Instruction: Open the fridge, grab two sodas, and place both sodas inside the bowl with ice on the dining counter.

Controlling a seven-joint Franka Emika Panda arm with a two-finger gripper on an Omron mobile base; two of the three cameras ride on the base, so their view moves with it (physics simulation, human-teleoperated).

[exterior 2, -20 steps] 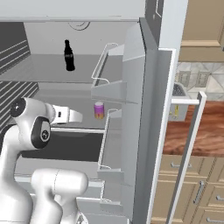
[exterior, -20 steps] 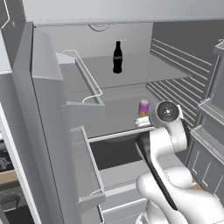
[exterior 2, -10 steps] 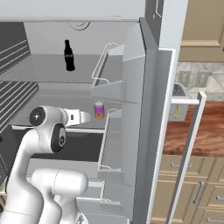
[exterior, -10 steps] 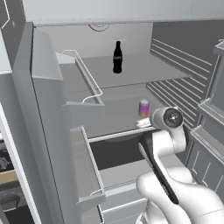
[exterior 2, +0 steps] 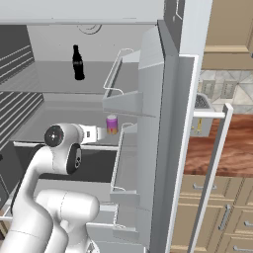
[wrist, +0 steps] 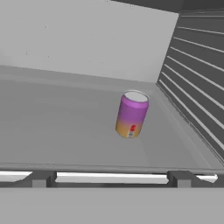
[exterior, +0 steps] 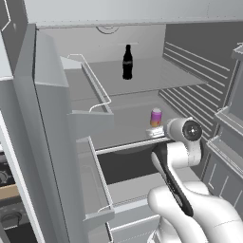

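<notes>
Soda first: the purple can [wrist: 131, 114] stands upright on the lower shelf [wrist: 52, 127] of the open fridge [exterior: 47, 123], well in from the front lip and nearer the ribbed side wall than the middle. The dark bottle [exterior: 127, 62] stands upright on the shelf above, toward the back. Your gripper [wrist: 109, 177] sits at the front edge of the lower shelf, aimed straight at the can with its jaws spread wide and nothing between them — it is not yet touching anything. Expect the can to be light, rigid and smooth-sided, so it will likely slide or tip rather than give if one finger reaches it before the other. Take it around the middle of the body, below the pale top rim and above the orange base, with a finger on each side and the can centred between them. Close gently — a thin-walled cylinder needs little squeeze, and a glancing touch could knock it toward the ribbed wall. The bottle looks taller by comparison; when you come to it, the broad lower body seems a safer hold than the slim neck, which would let it swing. Neither looks fragile, but both look slippery.
</notes>
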